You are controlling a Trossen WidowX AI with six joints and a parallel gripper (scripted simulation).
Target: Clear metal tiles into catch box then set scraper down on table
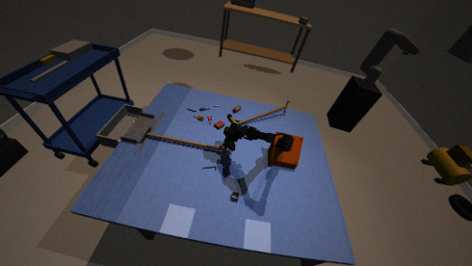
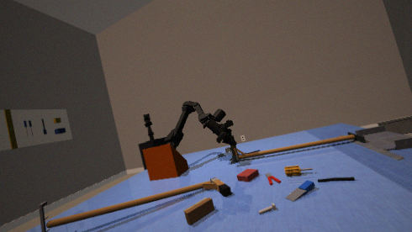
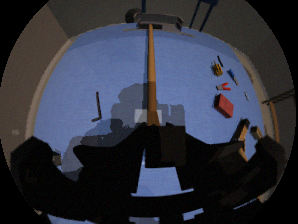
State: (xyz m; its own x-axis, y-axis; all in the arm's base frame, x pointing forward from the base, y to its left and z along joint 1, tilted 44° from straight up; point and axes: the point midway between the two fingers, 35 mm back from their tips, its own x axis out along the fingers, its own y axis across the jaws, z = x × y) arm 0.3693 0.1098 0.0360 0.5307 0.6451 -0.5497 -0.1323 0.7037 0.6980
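My gripper [image 1: 225, 145] [image 2: 232, 156] [image 3: 156, 124] is shut on the near end of the long scraper [image 1: 183, 141] [image 2: 298, 145] [image 3: 152, 63], close to the table top. The wooden handle runs from the fingers across the blue table to the steel bench plate [image 1: 135, 124] [image 2: 380, 143]. The scraper's far end lies at the plate's near edge. The grey catch box [image 1: 107, 126] [image 2: 397, 123] [image 3: 156, 18] stands past the plate at the table's edge. I cannot make out any single metal tile on the plate or in the box.
A second long wooden-handled tool [image 1: 262, 115] [image 2: 126, 205] lies behind the arm. Small items lie beside the scraper: a red block [image 2: 247, 174], red pliers [image 2: 272, 177], a yellow screwdriver [image 2: 293, 170], a black rod [image 2: 336, 179]. The orange base [image 1: 286, 149] stands on the table and a blue cart [image 1: 63, 82] stands beside the table.
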